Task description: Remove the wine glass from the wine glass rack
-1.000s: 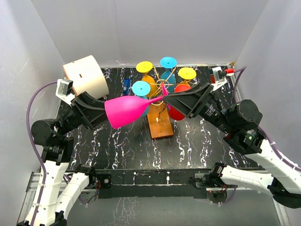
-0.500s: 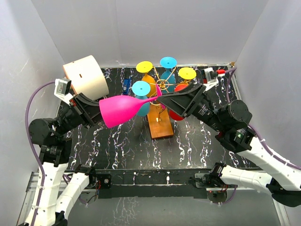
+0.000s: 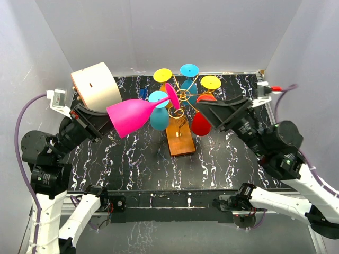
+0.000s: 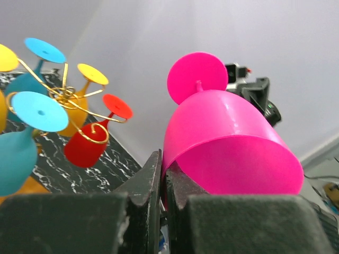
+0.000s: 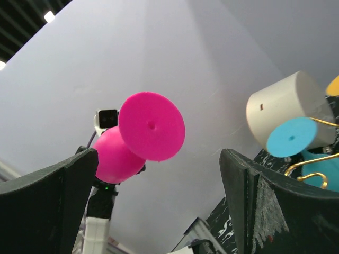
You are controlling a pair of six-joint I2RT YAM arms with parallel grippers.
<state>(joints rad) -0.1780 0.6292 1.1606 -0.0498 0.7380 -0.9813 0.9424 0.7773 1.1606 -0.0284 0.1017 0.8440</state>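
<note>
The pink wine glass (image 3: pixel 132 114) hangs sideways in the air, left of the wine glass rack (image 3: pixel 183 96), its foot pointing toward the gold hub. My left gripper (image 3: pixel 99 117) is shut on the bowl's rim; in the left wrist view its jaws (image 4: pixel 163 159) pinch the pink wall (image 4: pixel 228 143). My right gripper (image 3: pixel 211 112) stands open to the right of the rack, apart from the glass. In the right wrist view the pink foot (image 5: pixel 152 126) floats free between the wide fingers (image 5: pixel 249 190). The rack's wooden base (image 3: pixel 180 142) rests on the black marbled table.
Several coloured glasses still hang on the rack: yellow (image 3: pixel 162 75), cyan (image 3: pixel 189 70), red (image 3: pixel 200 123) and teal (image 3: pixel 158 117). A cream cylinder (image 3: pixel 96 88) lies at the back left. White walls enclose the table on three sides.
My left gripper has shut on the pink bowl's rim and carried the glass left and up. My right gripper let go of the foot, opened wide and drew back to the right.
</note>
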